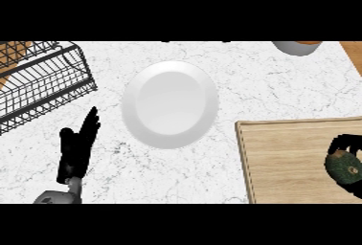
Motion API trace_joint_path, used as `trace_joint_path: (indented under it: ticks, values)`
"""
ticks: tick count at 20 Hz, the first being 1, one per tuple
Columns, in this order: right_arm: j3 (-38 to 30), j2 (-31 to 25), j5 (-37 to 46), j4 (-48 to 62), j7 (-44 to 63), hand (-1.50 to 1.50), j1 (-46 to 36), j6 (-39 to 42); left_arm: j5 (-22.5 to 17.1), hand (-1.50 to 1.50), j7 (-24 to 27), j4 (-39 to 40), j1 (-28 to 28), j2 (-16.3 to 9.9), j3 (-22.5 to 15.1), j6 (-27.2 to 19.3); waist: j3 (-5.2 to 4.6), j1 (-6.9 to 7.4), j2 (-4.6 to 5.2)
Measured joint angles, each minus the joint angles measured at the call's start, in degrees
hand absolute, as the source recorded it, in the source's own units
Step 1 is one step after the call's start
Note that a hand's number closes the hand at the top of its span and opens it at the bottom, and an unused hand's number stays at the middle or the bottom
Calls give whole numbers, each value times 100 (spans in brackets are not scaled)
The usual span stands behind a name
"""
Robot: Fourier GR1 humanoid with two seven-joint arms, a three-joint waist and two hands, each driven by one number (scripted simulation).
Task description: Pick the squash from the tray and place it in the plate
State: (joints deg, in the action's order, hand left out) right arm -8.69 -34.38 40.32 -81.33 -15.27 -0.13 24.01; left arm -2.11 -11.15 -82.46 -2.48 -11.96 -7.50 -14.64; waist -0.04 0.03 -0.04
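Observation:
A white plate (pixel 170 104) lies in the middle of the marble counter, with nothing on it. At the lower right is a light wooden tray (pixel 290 160). On the tray's right side, at the view's edge, sits the dark green squash (pixel 345 166). My right hand (pixel 344 144) is curled round the squash, black fingers showing above and below it; most of the hand is cut off by the view's edge. My left hand (pixel 78 143) rests open at the lower left, fingers pointing up, well left of the plate.
A black wire rack (pixel 42 81) stands at the upper left, close above my left hand. A grey bowl (pixel 297 47) sits at the top right edge. A wooden surface (pixel 354 52) shows in the top right corner.

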Motion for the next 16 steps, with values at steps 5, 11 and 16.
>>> trace_joint_path:
  ticks: [5, 11, 16]
  values:
    - [-132, 253, 201, -335, 278, 150, -49, -399, 74, 0, -58, -112, 67, 70, 1, 22, 1, -14, -6]
    - [1130, 1977, 982, -847, 1952, 150, -872, -915, 142, 0, -67, -104, -77, 88, -213, 193, -32, 505, 61]
    - [1989, 2972, 1779, -823, 3372, 150, -1820, -1421, 161, 0, -108, -75, -243, 113, -322, 301, -44, 787, 60]
